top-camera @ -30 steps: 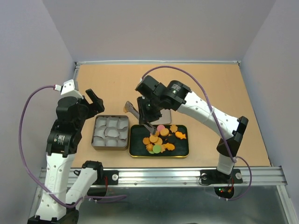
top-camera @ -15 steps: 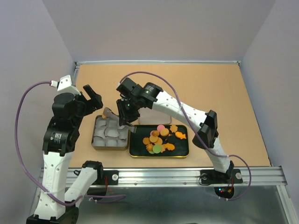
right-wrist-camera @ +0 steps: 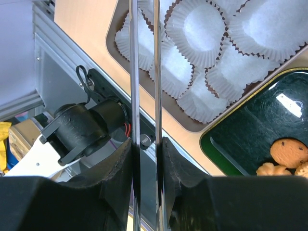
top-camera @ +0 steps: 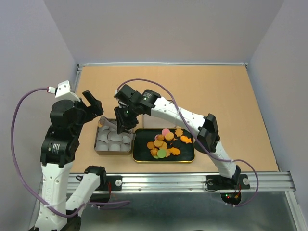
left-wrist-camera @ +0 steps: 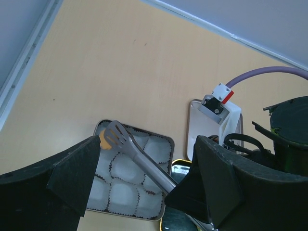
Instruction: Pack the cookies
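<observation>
The cookies [top-camera: 164, 143] lie heaped on a dark tray with a gold rim [top-camera: 163, 160]. To its left stands a grey tin [top-camera: 113, 152] filled with empty white paper cups [left-wrist-camera: 126, 168]. My right gripper [top-camera: 124, 126] is shut on metal tongs [top-camera: 109, 123], its fingers [right-wrist-camera: 120, 168] squeezing both tong arms [right-wrist-camera: 134, 96] together. The tong tips pinch one orange cookie [left-wrist-camera: 103, 142] over the tin's far left corner. My left gripper [top-camera: 95, 107] hangs open and empty above the table just left of the tin.
A silver lid [left-wrist-camera: 198, 126] lies flat behind the tray, partly under the right arm. The right arm's forearm [top-camera: 183, 113] spans above the tray. The aluminium rail [top-camera: 168, 180] runs along the near table edge.
The right arm has swung the tongs left from over the tray to over the tin's far left corner, carrying an orange cookie. The left arm has drawn slightly back to the left.
</observation>
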